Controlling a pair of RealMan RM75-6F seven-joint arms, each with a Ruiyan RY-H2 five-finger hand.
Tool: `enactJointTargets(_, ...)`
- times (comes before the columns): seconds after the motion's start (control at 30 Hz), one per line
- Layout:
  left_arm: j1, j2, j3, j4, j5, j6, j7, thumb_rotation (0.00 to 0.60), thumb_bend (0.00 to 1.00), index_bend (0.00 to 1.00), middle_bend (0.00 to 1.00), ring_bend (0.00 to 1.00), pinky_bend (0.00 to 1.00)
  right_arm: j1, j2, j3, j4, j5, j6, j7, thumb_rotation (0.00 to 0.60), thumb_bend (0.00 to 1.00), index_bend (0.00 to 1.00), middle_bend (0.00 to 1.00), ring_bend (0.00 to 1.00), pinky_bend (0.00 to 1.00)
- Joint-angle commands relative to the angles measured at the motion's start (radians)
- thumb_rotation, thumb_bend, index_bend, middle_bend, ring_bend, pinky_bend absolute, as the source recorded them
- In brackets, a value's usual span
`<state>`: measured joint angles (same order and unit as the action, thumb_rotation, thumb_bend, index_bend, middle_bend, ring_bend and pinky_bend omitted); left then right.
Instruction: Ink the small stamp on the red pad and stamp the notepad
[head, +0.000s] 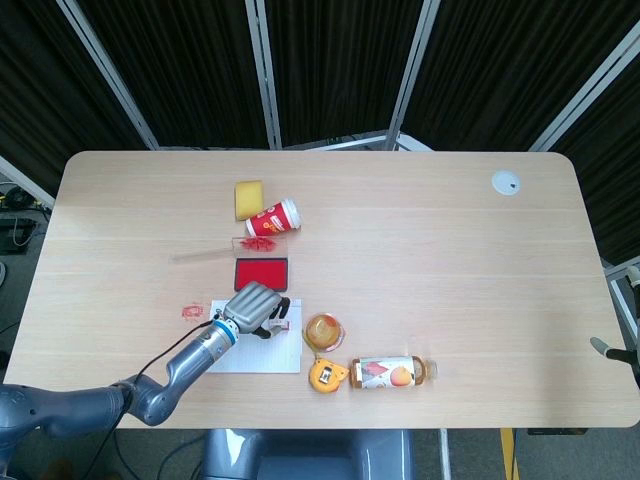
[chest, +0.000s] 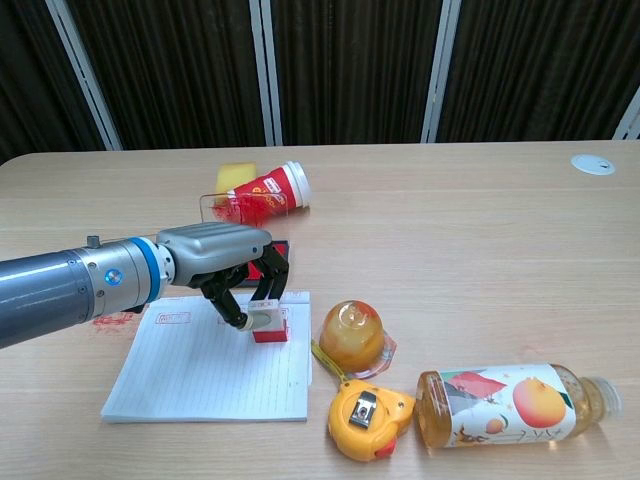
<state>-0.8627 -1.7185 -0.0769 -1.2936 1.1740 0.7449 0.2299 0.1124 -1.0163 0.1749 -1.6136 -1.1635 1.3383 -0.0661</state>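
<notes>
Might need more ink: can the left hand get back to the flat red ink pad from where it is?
Probably yes. The left hand, holding the small stamp on the lined notepad, sits just before the red ink pad, nothing standing between.

A red paper cup (chest: 268, 190) is lying on its side beside a yellow sponge (chest: 232, 175). A jelly cup (chest: 352, 336), a yellow tape measure (chest: 366, 418) and a juice bottle (chest: 505, 402), tipped over, are sitting near the surface's (chest: 460, 250) front edge.
</notes>
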Motion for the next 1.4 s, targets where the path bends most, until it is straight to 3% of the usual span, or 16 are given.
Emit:
enactJointTargets(0.03, 0.000, -0.001, 0.000, 0.002, 0.002, 0.001, 0.002, 0.600, 0.38, 0.60, 0.59, 0.84, 0.88, 0.000, 0.000, 0.000, 0.000, 0.000, 0.000, 0.001, 0.600, 0.00, 0.00, 0.00, 0.00, 0.00)
enactJointTargets(0.87, 0.008, -0.020, 0.002, 0.039, 0.002, -0.010, 0.004, 0.600, 0.38, 0.60, 0.59, 0.84, 0.88, 0.000, -0.001, 0.001, 0.004, 0.005, -0.003, 0.000, 0.600, 0.00, 0.00, 0.00, 0.00, 0.00)
enactJointTargets(1.4, 0.015, 0.025, -0.017, -0.030, 0.022, 0.020, -0.006, 0.600, 0.38, 0.60, 0.59, 0.84, 0.88, 0.000, -0.002, 0.001, 0.004, 0.003, -0.002, -0.001, 0.600, 0.00, 0.00, 0.00, 0.00, 0.00)
